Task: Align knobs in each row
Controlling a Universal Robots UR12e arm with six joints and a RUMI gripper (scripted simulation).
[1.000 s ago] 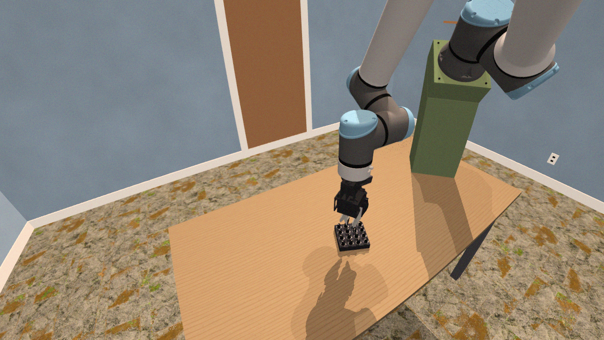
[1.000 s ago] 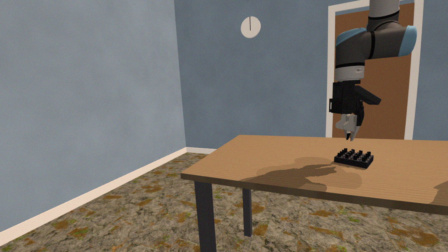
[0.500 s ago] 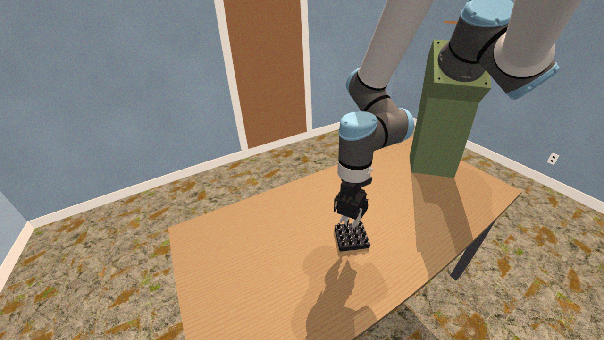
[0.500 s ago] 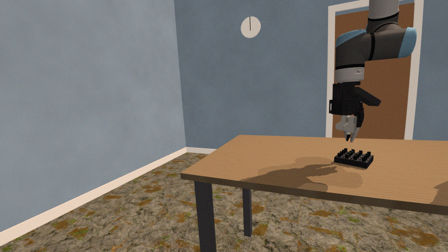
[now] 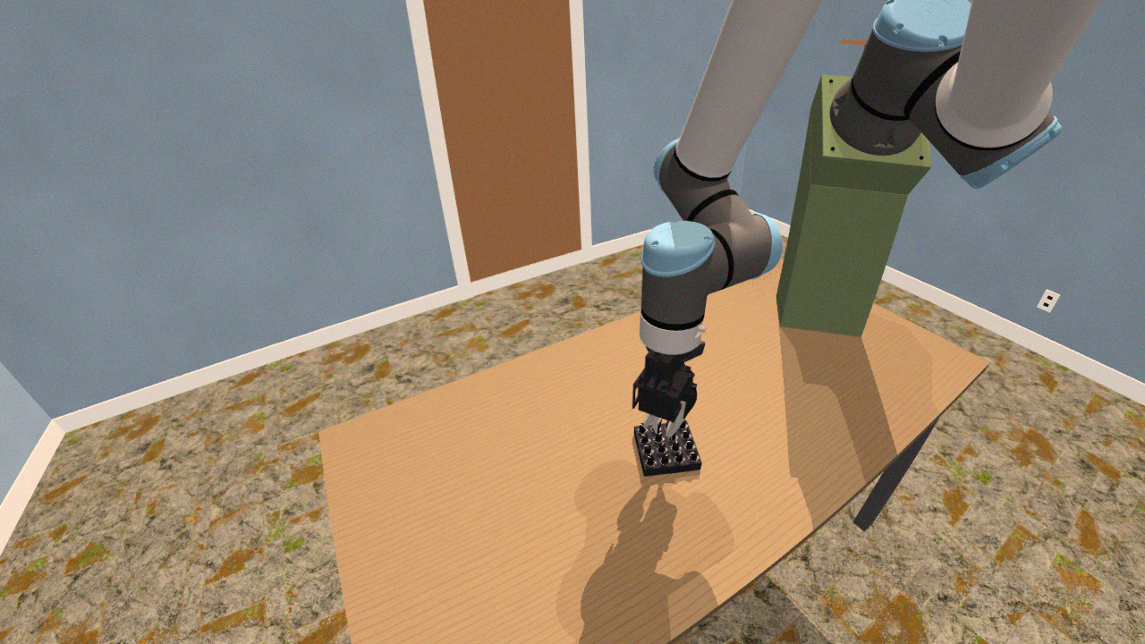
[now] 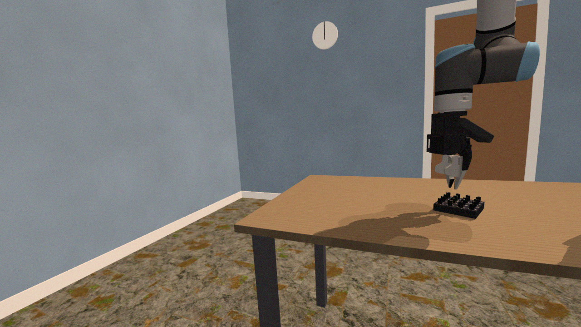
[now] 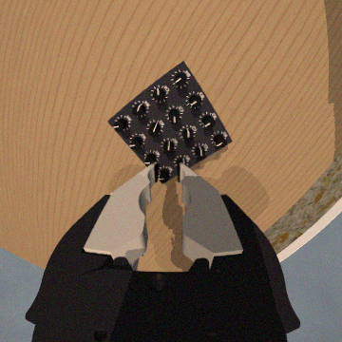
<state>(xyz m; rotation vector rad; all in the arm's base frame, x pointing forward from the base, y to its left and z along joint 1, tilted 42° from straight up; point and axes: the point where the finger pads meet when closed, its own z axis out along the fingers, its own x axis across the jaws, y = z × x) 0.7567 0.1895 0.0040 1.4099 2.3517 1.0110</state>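
Okay, so your knob box (image 5: 672, 470) (image 6: 455, 210) (image 7: 149, 101) was sitting flat, well in from the edges of the bench (image 5: 448, 480) (image 6: 345, 195) (image 7: 71, 71), between its two long sides. Your end effector (image 5: 663, 427) (image 6: 453, 187) (image 7: 168, 164) was hanging just above it, fingers pointing down, with a narrow gap between the tips and nothing in there.

From the wrist view, most of the box lay out ahead of the fingertips, with only one corner lined up between them. So I'd say any knob past that corner needed a sideways shift before you went down. The box looked about square, so no real long axis to line up on, but it sat diagonally to the fingers. Only one arm, so no choice there.

No brand that I could see. There were pale ticks and little marks round the knobs, probably lettering, but too blurry to read.

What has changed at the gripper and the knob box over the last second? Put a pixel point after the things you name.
The gripper (image 5: 660, 430) (image 6: 453, 187) (image 7: 168, 164) has moved down toward the knob box (image 5: 671, 470) (image 6: 453, 210) (image 7: 157, 110). Its fingers have taken hold of nothing and stand slightly apart above the knobs. The box has stayed in place.
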